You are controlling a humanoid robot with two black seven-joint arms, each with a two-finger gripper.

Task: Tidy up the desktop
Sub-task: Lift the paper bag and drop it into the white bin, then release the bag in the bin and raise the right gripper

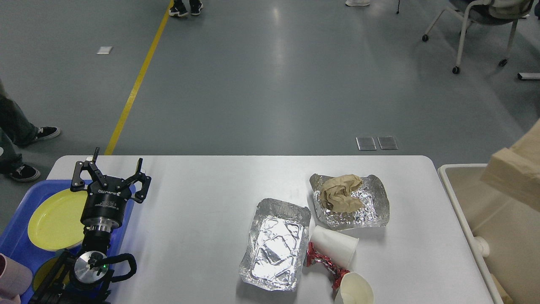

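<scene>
The desktop (202, 211) is a white tabletop with rounded corners. On its right half lie an empty foil tray (274, 245), a foil sheet (367, 207) holding crumpled brown paper (339, 194), a tipped white paper cup (335, 247), a red wrapper (321, 262) and a second paper cup (356, 289) at the front edge. My left gripper (110, 169) stands open and empty at the table's left end, pointing away from me. A brown paper bag (517, 173) shows at the right edge, above the beige bin. My right gripper is out of view.
A blue tray (17, 236) hangs off the table's left end with a yellow plate (55, 219) and a pink cup (12, 278). The beige bin (460, 185) stands beside the table's right edge. People's feet and a chair are on the floor beyond.
</scene>
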